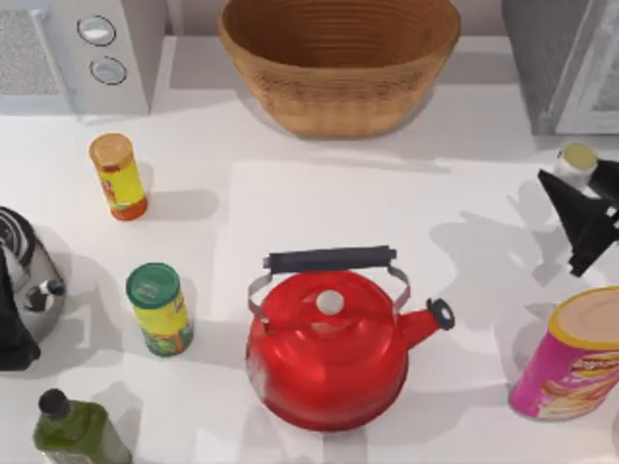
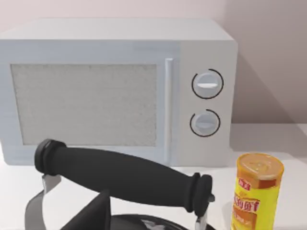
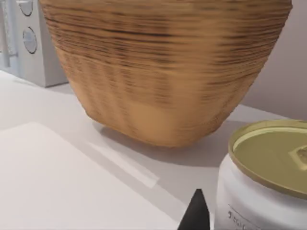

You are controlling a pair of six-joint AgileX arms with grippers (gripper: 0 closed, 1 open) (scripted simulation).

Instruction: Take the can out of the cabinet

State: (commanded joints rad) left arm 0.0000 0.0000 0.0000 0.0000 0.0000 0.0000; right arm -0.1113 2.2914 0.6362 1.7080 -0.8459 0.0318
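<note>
Can (image 3: 268, 182) close in right wrist view, outside cabinet (image 1: 566, 63) from above, right gripper (image 1: 580, 208) jaws' state unclear

Two kettles are being counted on the surface (image 1: 290, 193): one red kettle (image 1: 329, 358) at the lower centre of the top view and one dark-handled metal kettle (image 1: 27, 280) at its left edge. One woven basket (image 1: 338, 63) is being shown at the upper centre. One white appliance with two round knobs (image 1: 82, 53) is being seen at the upper left, and one cabinet (image 1: 571, 63) at the upper right. Two yellow jars are being counted at the left: one orange-lidded (image 1: 118, 176), one green-lidded (image 1: 160, 309). One green bottle (image 1: 73, 430) is being shown at the lower left, one pink tube (image 1: 571, 353) at the lower right, and one can (image 1: 576, 160) at the right edge.
</note>
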